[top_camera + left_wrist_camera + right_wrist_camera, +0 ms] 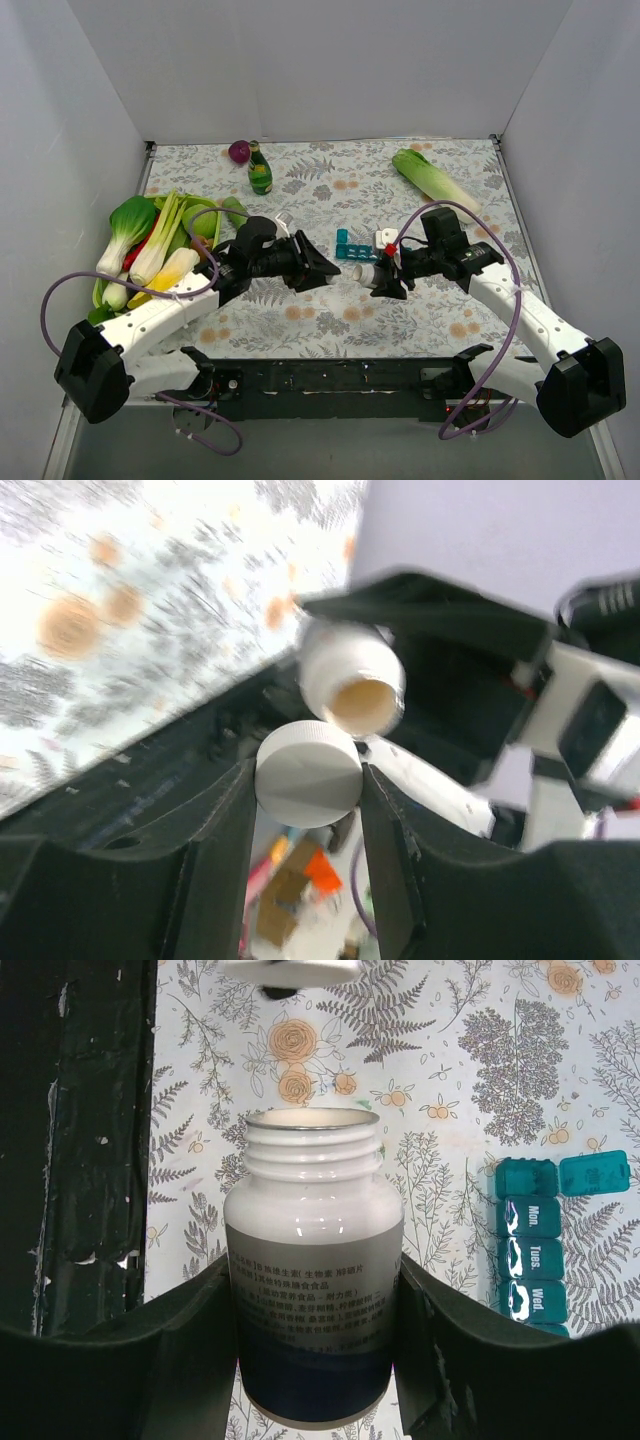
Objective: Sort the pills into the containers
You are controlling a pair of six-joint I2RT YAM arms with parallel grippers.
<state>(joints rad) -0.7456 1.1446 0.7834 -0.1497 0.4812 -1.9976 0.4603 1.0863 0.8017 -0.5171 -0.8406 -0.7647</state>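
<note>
Top view: both arms reach inward from their bases at the near corners, elbows out, so that the left gripper (322,268) and right gripper (386,279) face each other near the middle of the floral table (330,195), close but apart. The teal pill box (352,249) lies flat on the cloth just beyond the gap between them, nearer the right gripper. Only this view shows the surroundings: a green bottle (260,170) and purple onion (239,151) at the far edge, a cabbage (436,180) at far right, and a green tray (198,206) of vegetables at left. Left wrist view: the fingers are clamped on a round white cap (308,775), with the open mouth of the pill bottle (350,675) just past it, not touching. Right wrist view: the jaws grip the white pill bottle by its labelled body, neck uncapped; its contents cannot be seen. This view alone resolves the pill box's day labels (Mon., Tues., Wed.) and one lid (594,1173) standing open at its end.
</note>
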